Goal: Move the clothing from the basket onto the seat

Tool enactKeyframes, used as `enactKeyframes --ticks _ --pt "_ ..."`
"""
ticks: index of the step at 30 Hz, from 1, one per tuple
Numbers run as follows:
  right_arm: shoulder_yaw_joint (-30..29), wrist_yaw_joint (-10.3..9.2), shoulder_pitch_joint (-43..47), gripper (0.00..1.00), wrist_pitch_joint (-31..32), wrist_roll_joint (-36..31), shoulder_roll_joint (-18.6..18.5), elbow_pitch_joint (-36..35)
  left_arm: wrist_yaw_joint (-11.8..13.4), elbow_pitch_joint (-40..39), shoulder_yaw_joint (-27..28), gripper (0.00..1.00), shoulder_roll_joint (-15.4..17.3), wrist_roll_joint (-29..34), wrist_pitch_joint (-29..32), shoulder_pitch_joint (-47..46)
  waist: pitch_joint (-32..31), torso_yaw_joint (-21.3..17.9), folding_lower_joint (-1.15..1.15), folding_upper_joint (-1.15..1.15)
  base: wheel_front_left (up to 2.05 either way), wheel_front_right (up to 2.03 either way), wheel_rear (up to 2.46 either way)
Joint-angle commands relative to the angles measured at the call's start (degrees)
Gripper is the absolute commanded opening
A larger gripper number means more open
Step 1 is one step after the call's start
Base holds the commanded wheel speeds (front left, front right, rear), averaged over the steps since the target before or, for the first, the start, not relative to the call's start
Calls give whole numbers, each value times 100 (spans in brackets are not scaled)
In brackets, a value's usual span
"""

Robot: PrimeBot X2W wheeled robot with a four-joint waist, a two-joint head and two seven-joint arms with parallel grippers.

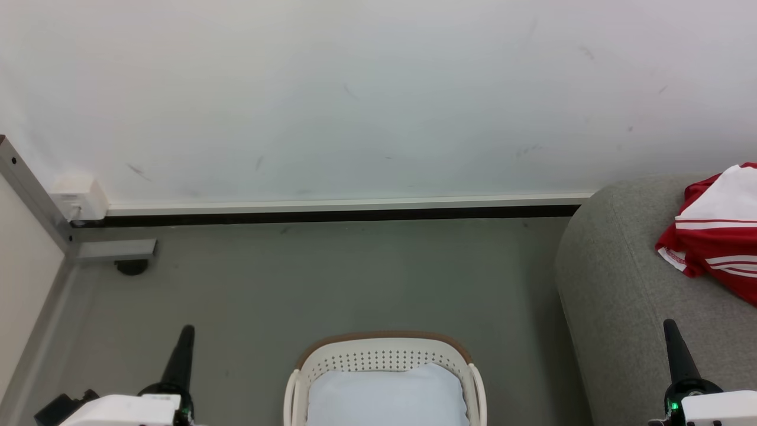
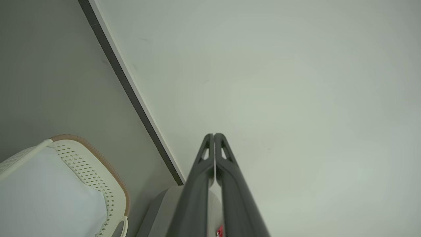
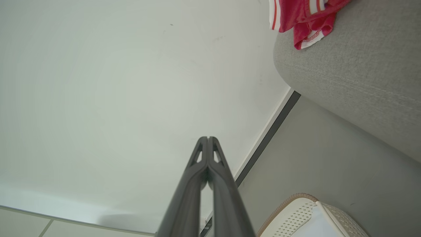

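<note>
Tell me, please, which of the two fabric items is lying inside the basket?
The plain pale pad lies in the basket; it has no red or stripes. The red-and-white striped jersey lies apart on the grey sofa.

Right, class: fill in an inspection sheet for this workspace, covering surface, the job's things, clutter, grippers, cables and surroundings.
Surface: grey floor, faintly scuffed.
Job's things: red-and-white clothing lies on the grey seat; the basket stands on the floor and holds a pale pad, with no red clothing seen in it.
Clutter: nothing seen.
Grippers: left gripper and right gripper have their fingers shut, holding nothing.
Cables: a short white cord at the small white box.
Surroundings: white wall, dark skirting strip, metal post and small white box at the left.
</note>
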Motion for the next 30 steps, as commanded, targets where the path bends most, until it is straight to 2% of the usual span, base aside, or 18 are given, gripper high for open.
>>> enactKeyframes --ticks 1,30 --pt "-1 -8 -119 0 9 180 -66 -60 -45 -36 53 0 -4 -156 36 -104 3 11 0 0 0 0 0" --pt "208 -11 -176 0 33 1792 -356 -163 -96 -39 284 0 -122 -1225 367 -293 43 184 0 0 0 0 0"
